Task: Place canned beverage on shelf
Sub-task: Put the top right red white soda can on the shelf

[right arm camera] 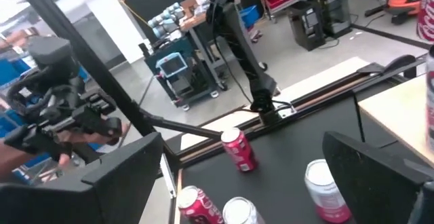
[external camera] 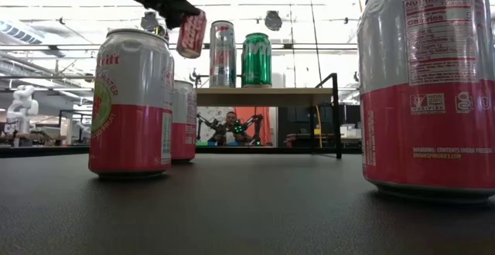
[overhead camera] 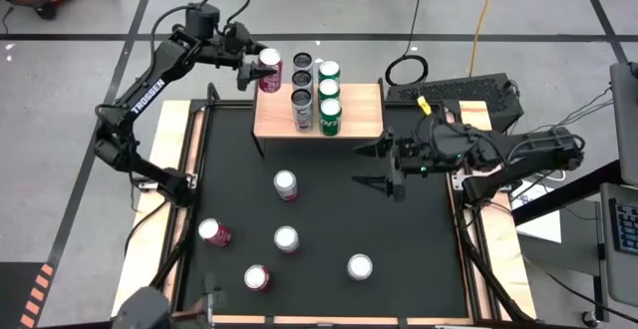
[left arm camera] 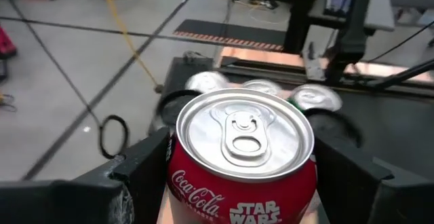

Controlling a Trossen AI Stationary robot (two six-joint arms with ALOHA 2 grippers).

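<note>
A red Coca-Cola can [left arm camera: 244, 163] hangs in my left gripper [overhead camera: 254, 70], which is shut on it, above the far left corner of the shelf [overhead camera: 274, 118]. The shelf is a light-wood board on thin black legs [external camera: 263, 95] at the mat's far edge. Two rows of cans stand on it, dark-topped ones [overhead camera: 301, 78] and green ones [overhead camera: 329, 92]. My right gripper [overhead camera: 361, 165] hovers open over the mat's right half with nothing between its fingers, and its fingertips point toward the table's left. My left gripper pinches the can's side wall [left arm camera: 178, 173] between its two fingers [left arm camera: 146, 166], one on each side, just below the top rim. The fingers reach in from the table's left, slanting down. The can is lifted clear of the shelf and hangs tilted [external camera: 191, 32].
Several red-and-silver cans stand loose on the black mat [overhead camera: 419, 229], among them cans at the middle [overhead camera: 286, 184], the left [overhead camera: 214, 232] and the near right [overhead camera: 360, 266]. None lies on its side [right arm camera: 239, 149]. Wooden strips [overhead camera: 174, 169] line the mat. A keyboard [overhead camera: 459, 92] sits to the right of the mat.
</note>
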